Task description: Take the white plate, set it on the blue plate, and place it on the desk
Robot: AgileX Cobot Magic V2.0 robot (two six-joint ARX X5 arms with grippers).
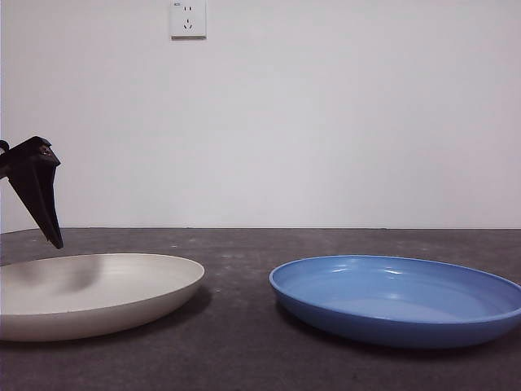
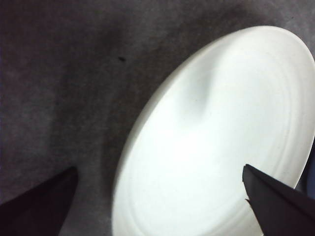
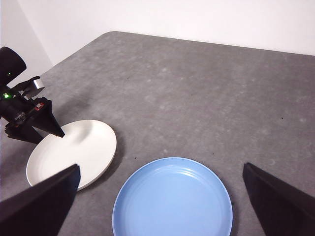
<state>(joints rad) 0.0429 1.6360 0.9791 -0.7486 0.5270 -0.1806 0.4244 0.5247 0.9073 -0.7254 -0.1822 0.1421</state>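
Desk (image 1: pixel 244 342) bearing white plate (image 1: pixel 89 293), blue plate (image 1: pixel 399 297)

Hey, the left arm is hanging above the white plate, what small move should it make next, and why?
Probably lower the left end effector onto the near rim of the white plate. Its jaws are open and straddle that rim from above without touching it. The plate lies flat on the desk, apart from the blue plate, so nothing is gripped yet.

The left gripper (image 1: pixel 50 232) hangs low with jaws spread; the right gripper (image 3: pixel 157 206), raised high, also gapes.
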